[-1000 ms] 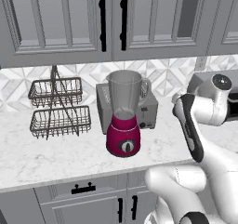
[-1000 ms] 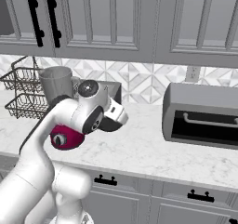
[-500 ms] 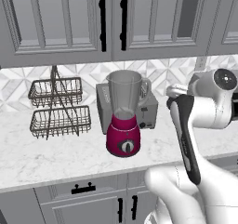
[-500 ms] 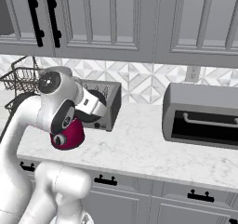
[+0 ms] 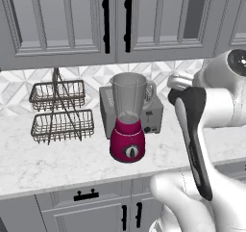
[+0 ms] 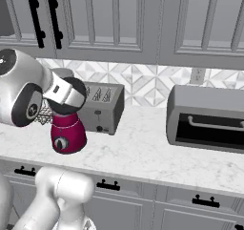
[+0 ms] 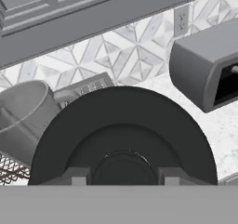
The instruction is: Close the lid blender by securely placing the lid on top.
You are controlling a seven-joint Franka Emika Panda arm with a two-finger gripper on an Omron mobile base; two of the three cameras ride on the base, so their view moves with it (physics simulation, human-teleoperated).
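The blender (image 5: 129, 122) stands on the counter, its clear tapered jar (image 5: 129, 95) open at the top above the magenta base (image 6: 67, 136). My gripper (image 7: 123, 174) is shut on the lid (image 7: 123, 135), a flat black disc held on edge. In the right base view the lid (image 6: 71, 99) hangs in front of the jar at about rim height, apart from the mouth. From the hand camera the jar (image 7: 23, 116) shows to the left, behind the disc.
A grey toaster (image 6: 101, 108) sits just behind and to the right of the blender. A two-tier wire basket (image 5: 60, 113) stands to its left. A boxy toaster oven (image 6: 209, 119) is farther right on the counter. Upper cabinets (image 5: 115, 19) hang overhead.
The arm has swung so that the hand with the lid travelled left in the right base view, from beside the toaster to in front of the blender jar. The blender has not moved.
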